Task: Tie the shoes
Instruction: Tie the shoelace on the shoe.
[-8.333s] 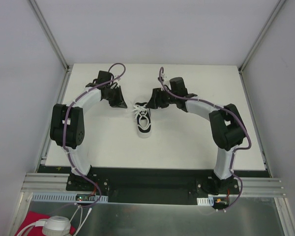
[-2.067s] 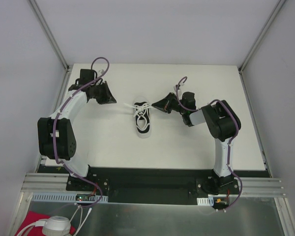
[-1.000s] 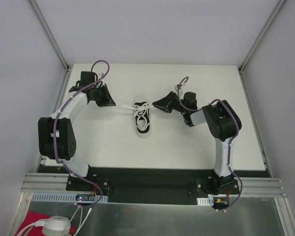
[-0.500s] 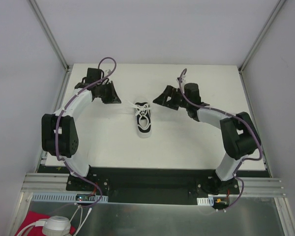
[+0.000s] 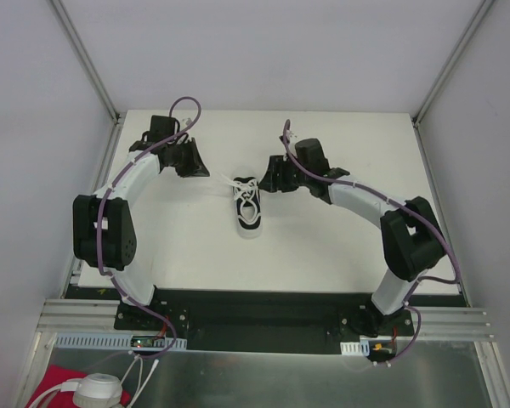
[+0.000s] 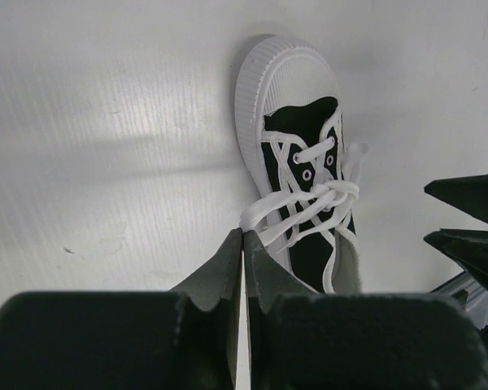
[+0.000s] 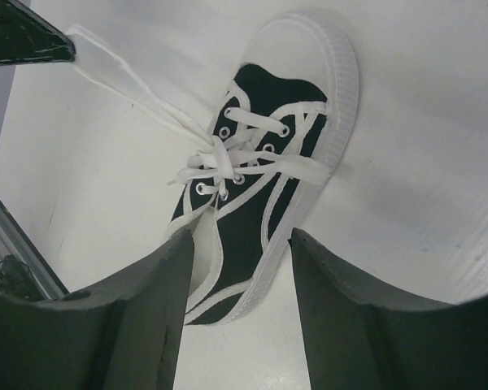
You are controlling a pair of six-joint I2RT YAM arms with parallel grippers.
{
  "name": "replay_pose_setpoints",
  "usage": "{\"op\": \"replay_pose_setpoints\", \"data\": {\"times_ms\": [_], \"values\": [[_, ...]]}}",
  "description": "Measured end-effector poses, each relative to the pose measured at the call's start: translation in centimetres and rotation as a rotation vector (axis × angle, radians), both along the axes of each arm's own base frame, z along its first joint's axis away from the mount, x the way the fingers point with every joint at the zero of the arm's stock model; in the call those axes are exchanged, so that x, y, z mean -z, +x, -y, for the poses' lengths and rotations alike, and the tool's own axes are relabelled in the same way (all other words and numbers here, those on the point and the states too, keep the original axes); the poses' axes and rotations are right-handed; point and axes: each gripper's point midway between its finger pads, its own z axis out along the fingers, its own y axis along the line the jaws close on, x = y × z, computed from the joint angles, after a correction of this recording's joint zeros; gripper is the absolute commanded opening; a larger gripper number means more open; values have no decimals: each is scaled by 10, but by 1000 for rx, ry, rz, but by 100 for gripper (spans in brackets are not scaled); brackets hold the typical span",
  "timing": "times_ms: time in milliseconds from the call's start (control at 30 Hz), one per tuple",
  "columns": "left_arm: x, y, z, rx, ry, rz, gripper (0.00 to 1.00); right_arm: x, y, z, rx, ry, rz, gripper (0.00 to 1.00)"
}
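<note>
The shoe (image 5: 249,206), a small black sneaker with white sole and white laces, lies mid-table with its toe away from the arms. My left gripper (image 5: 204,172) sits to its left, shut on one lace end (image 6: 260,213) that runs taut from the crossed laces (image 6: 325,193) over the tongue. In the left wrist view the pinched strand comes out at the tips of that gripper (image 6: 242,236). My right gripper (image 5: 269,181) hovers at the shoe's toe end on the right. Its jaws are open in the right wrist view (image 7: 237,244), nothing between them, with the shoe (image 7: 268,179) just below.
The white tabletop (image 5: 323,246) ends at grey walls on the left, right and back. A black strip and metal rail carry the arm bases at the near edge (image 5: 255,310). The right gripper's fingers (image 6: 472,195) show at the right edge of the left wrist view.
My right gripper opened, drew back from the shoe, then came in again beside its toe end with narrower jaws. The left gripper shifted slightly up, still pinching the lace.
</note>
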Motion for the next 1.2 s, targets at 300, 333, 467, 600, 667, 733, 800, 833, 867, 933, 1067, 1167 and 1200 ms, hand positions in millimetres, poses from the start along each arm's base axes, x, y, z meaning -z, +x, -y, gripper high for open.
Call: {"op": "replay_pose_setpoints", "data": {"times_ms": [300,333,467,600,667,733,800,833,867,933,1067,1167,1200], "values": [[0,0,0,0,0,0,0,28,-16,-26,-9,43,-135,48],[0,0,0,0,0,1,0,28,-18,-30,-14,51,-140,48],[0,0,0,0,0,1,0,28,-26,-46,-27,79,-155,44],[0,0,0,0,0,0,0,27,-28,-58,-34,95,-170,43],[0,0,0,0,0,1,0,27,-27,-63,-36,104,-173,43],[0,0,0,0,0,0,0,28,-24,-68,-32,113,-181,43],[0,0,0,0,0,0,0,30,-21,-71,-25,119,-190,43],[0,0,0,0,0,1,0,32,-21,-71,-22,119,-197,43],[0,0,0,0,0,0,0,34,-20,-72,-17,120,-205,43],[0,0,0,0,0,1,0,37,-20,-72,-9,120,-218,43],[0,0,0,0,0,0,0,40,-19,-72,12,121,-233,41],[0,0,0,0,0,0,0,41,-17,-71,33,118,-233,40],[0,0,0,0,0,0,0,41,-16,-71,39,117,-234,39]]}}
